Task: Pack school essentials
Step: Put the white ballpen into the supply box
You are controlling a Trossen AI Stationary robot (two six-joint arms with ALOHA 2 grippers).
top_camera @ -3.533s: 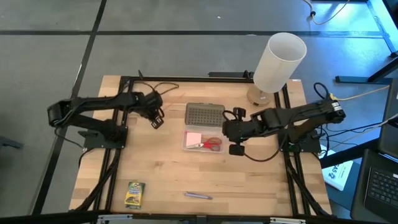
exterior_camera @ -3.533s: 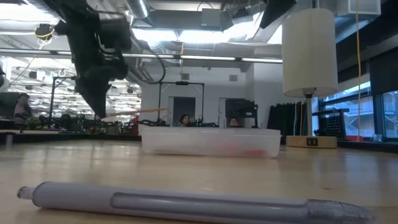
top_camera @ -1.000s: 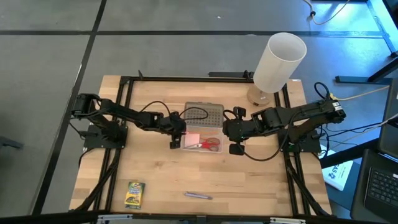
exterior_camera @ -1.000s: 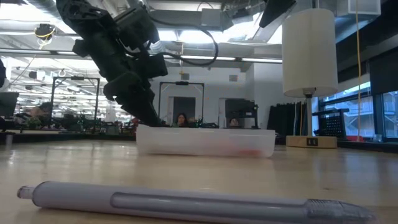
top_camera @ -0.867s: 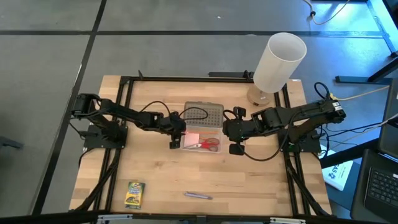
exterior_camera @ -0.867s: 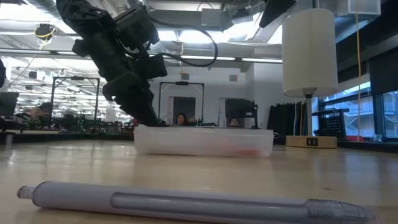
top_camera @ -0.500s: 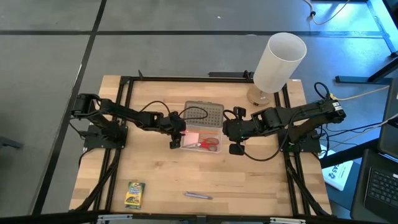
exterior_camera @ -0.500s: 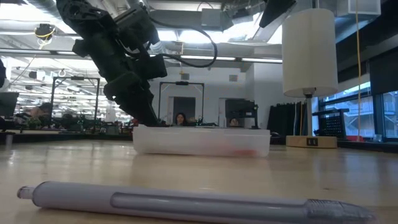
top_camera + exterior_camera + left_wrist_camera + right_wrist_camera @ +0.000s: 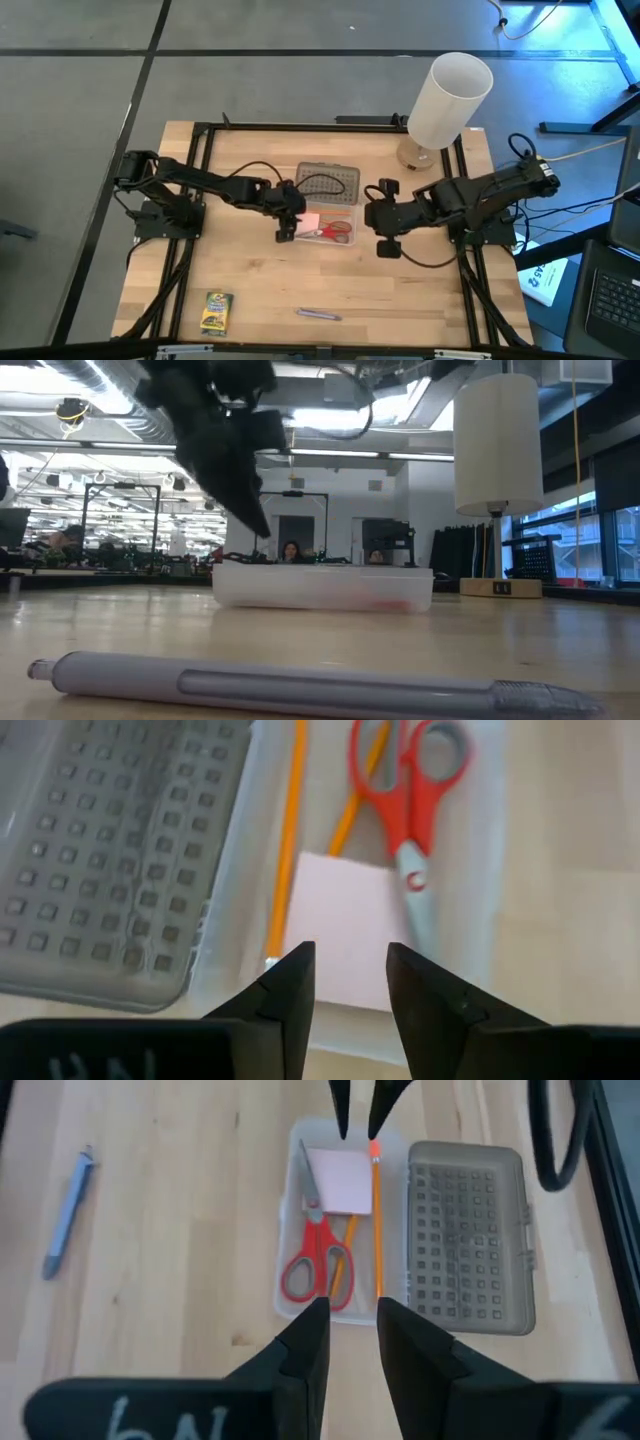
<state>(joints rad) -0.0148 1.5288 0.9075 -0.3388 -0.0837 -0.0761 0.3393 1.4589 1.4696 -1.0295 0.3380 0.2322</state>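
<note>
The clear case [image 9: 328, 227] lies open at mid-table, its grey dimpled lid [image 9: 328, 184] flat on the far side. Inside it lie the pink sticky-note pad, two orange pencils [image 9: 289, 840] and the red-handled scissors [image 9: 410, 790]. My left gripper [image 9: 288, 224] is open and hovers over the case's left end, above the sticky-note pad, clear of the rim in the low view [image 9: 262, 525]. My right gripper [image 9: 385, 232], also open, stands just off the case's right end. The crayon box [image 9: 215, 312] and the grey-blue pen [image 9: 318, 315] lie near the table's near edge.
A tall white cylinder [image 9: 447, 100] on a wooden base stands at the far right corner. Black cables [image 9: 250, 140] run along the far left of the table. Bare wood lies between the case and the near edge, where the pen [image 9: 300, 685] lies close to the low camera.
My left gripper has risen from the case's left end, where its tips stood down at the rim, and has moved slightly toward the right. My right gripper has drawn back a little toward the table's right and near edges, away from the case's right end.
</note>
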